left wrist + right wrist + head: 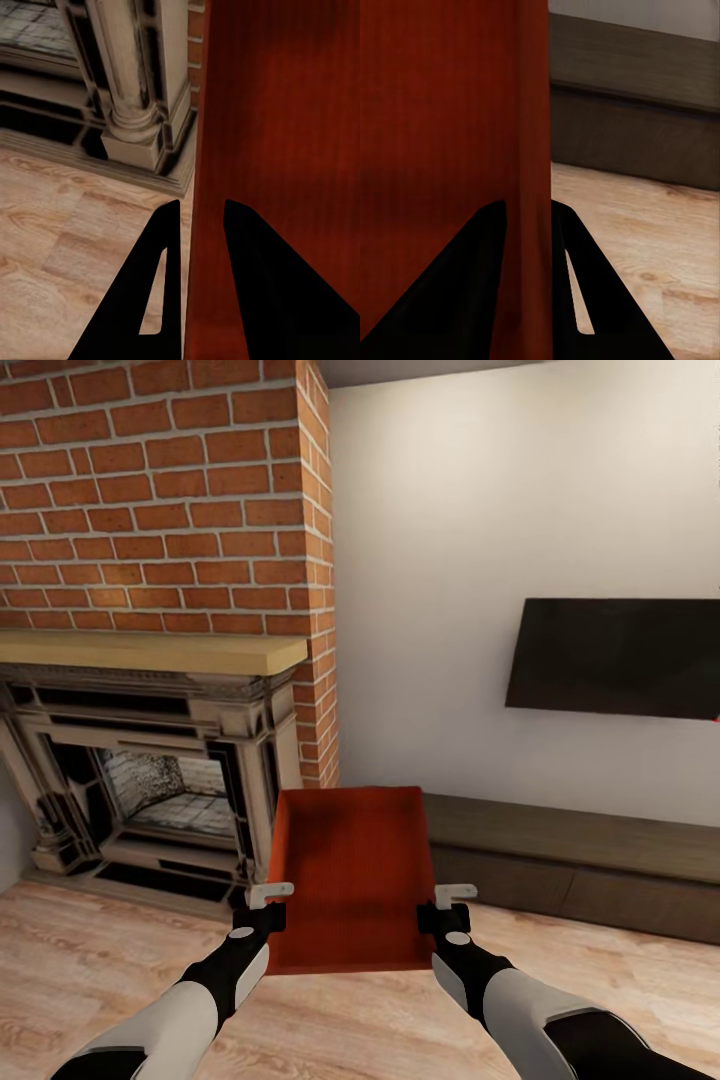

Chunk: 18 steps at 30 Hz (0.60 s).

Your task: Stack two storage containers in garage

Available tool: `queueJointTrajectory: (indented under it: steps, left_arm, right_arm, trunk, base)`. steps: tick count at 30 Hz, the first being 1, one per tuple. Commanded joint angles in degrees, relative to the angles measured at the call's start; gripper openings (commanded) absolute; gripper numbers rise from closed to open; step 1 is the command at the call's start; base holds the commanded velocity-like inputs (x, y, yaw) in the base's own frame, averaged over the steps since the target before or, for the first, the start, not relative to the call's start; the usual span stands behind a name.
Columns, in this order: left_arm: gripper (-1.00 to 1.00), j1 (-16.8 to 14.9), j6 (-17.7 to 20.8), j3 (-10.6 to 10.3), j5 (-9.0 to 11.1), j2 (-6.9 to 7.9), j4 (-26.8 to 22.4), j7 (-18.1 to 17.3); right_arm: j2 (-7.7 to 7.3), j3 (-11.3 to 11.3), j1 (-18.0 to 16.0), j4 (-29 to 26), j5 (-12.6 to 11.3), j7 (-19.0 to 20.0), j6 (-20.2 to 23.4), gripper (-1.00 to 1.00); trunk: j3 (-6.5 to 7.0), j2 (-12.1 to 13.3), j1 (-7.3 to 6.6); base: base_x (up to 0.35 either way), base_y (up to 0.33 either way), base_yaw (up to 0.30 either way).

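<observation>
1. Head view: you hold one orange-red storage container (350, 875) up in front of you, above the wood-plank floor (90, 960), its open top facing you and its far end tipped upward.
2. Your left gripper (268, 897) is clamped on the container's left side wall near the close end. The left wrist view shows one finger (161, 285) outside the wall and the other inside, with the wall (206, 225) pinched between them.
3. Your right gripper (452, 896) is clamped on the right side wall at about the same place along it. In the right wrist view the wall (532, 187) runs between the two dark fingers (585, 292).
4. Behind the container on your left stands the ornate fireplace (140, 780) with a pale wooden mantel, under the red brick chimney (160, 490).
5. On your right, the long dark low bench (570, 860) runs along the pale wall, its left end just behind the container.
6. Above the bench hangs the wall-mounted black TV (615, 655).
</observation>
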Motion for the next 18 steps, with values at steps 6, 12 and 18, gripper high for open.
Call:
queueJointTrajectory:
  steps: [6, 12, 18]
  left_arm:
    - [-1.00, 0.0, -0.2, 0.9, 0.0, 0.20, 0.3, 0.9]
    - [-1.00, 0.0, -0.2, 0.9, 0.0, 0.20, 0.3, 0.9]
    - [-1.00, 0.0, -0.2, 0.9, 0.0, 0.20, 0.3, 0.9]
  right_arm:
    - [-0.01, -1.0, -0.1, -0.1, 0.2, -0.6, -1.3, -1.00]
    - [-0.01, -1.0, -0.1, -0.1, 0.2, -0.6, -1.3, -1.00]
    - [-0.01, -1.0, -0.1, -0.1, 0.2, -0.6, -1.3, -1.00]
  trunk:
    - [0.44, -0.1, 0.02]
    - [1.00, -0.1, 0.02]
    - [1.55, -0.1, 0.02]
  base:
    - [0.000, 0.000, 0.000]
    - [0.000, 0.000, 0.000]
    - [0.000, 0.000, 0.000]
